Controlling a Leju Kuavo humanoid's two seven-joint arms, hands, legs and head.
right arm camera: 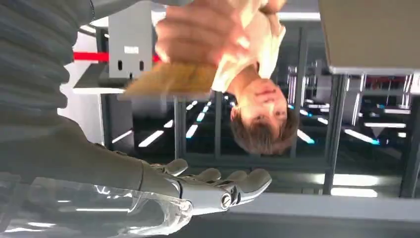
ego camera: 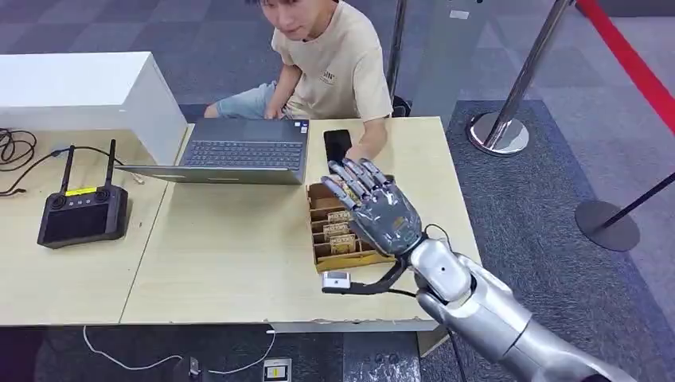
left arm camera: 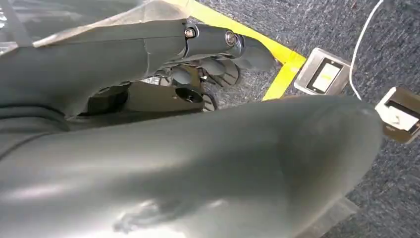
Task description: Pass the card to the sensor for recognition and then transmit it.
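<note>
My right hand (ego camera: 380, 208) is raised over the cardboard card box (ego camera: 318, 253) near the table's right side, fingers stretched out and apart, holding nothing. In the right wrist view the same hand (right arm camera: 208, 191) is empty, and beyond it a person's hand (right arm camera: 198, 34) holds a blurred yellowish card (right arm camera: 171, 79), apart from my fingers. The box has several brown cards (ego camera: 341, 231) standing in slots. A small white camera on a black bracket is fixed to my right wrist, over the table just before the box. My left hand (left arm camera: 213, 47) hangs beside the table; its dark fingers show, their pose unclear.
A person sits across the table, one hand (ego camera: 360, 152) reaching toward the box. An open laptop (ego camera: 239, 151), a black phone (ego camera: 336, 143) and a black remote controller (ego camera: 79, 211) lie on the table (ego camera: 223, 255). Stanchion bases (ego camera: 499, 133) stand on the floor to the right.
</note>
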